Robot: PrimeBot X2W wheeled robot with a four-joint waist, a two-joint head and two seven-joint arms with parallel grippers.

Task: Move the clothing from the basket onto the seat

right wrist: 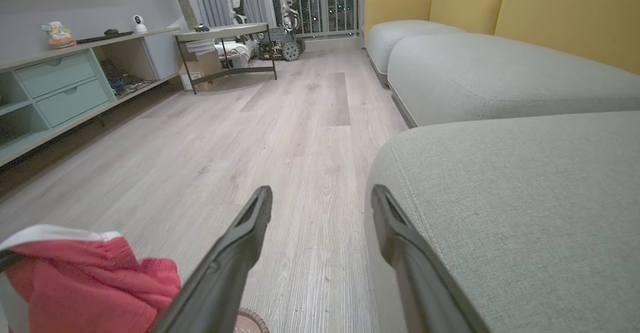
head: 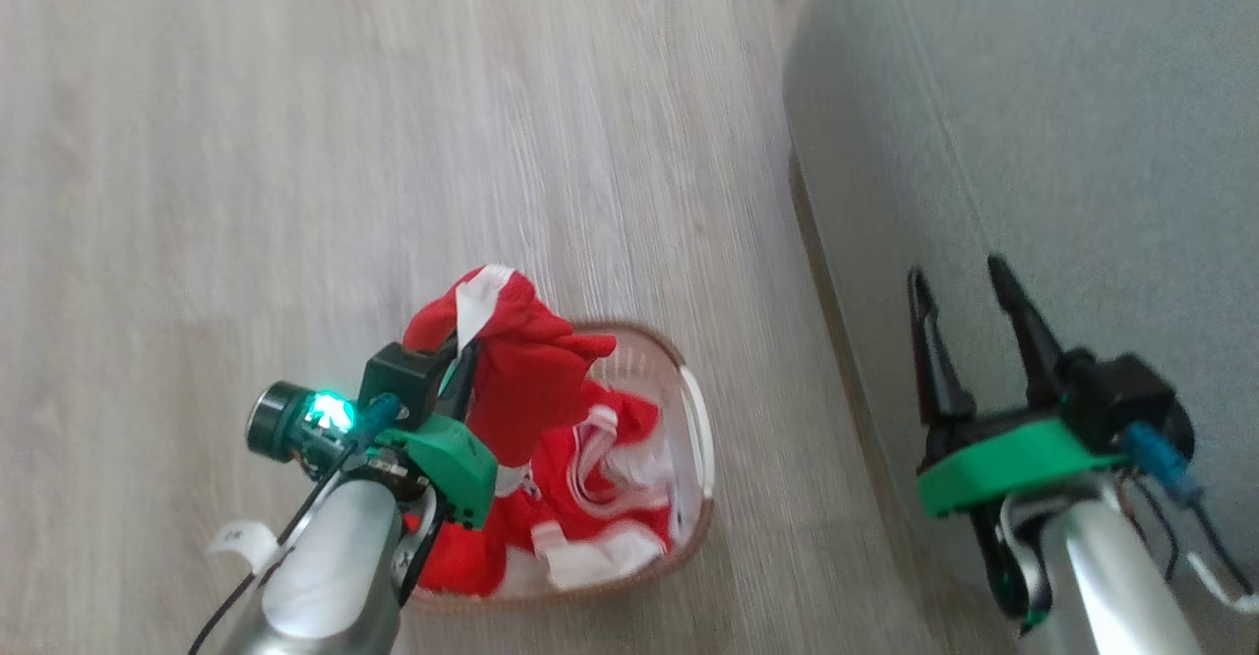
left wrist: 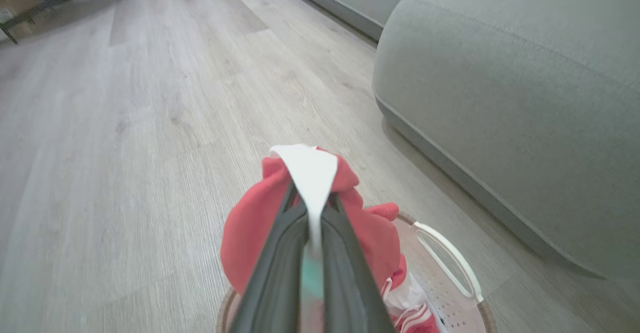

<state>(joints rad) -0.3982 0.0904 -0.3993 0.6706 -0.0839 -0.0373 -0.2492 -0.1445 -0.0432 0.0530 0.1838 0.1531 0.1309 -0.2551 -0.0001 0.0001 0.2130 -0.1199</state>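
A red garment with white trim [head: 521,360] hangs lifted above the basket [head: 700,419], pinched at its white band by my left gripper [head: 470,345], which is shut on it [left wrist: 312,193]. The same raised garment [right wrist: 85,273] shows at the lower left of the right wrist view. More red and white clothing [head: 600,498] lies bunched inside the basket on the floor. The grey-green seat [head: 1062,124] stands to the right of the basket. My right gripper [head: 964,286] is open and empty, held over the seat's front edge [right wrist: 322,200].
Pale wood floor [head: 295,144] spreads left and ahead of the basket. In the right wrist view, a second grey cushion [right wrist: 500,78] with yellow backrests lies beyond, a shelf unit [right wrist: 60,88] lines the left wall, and a small table [right wrist: 225,48] stands far off.
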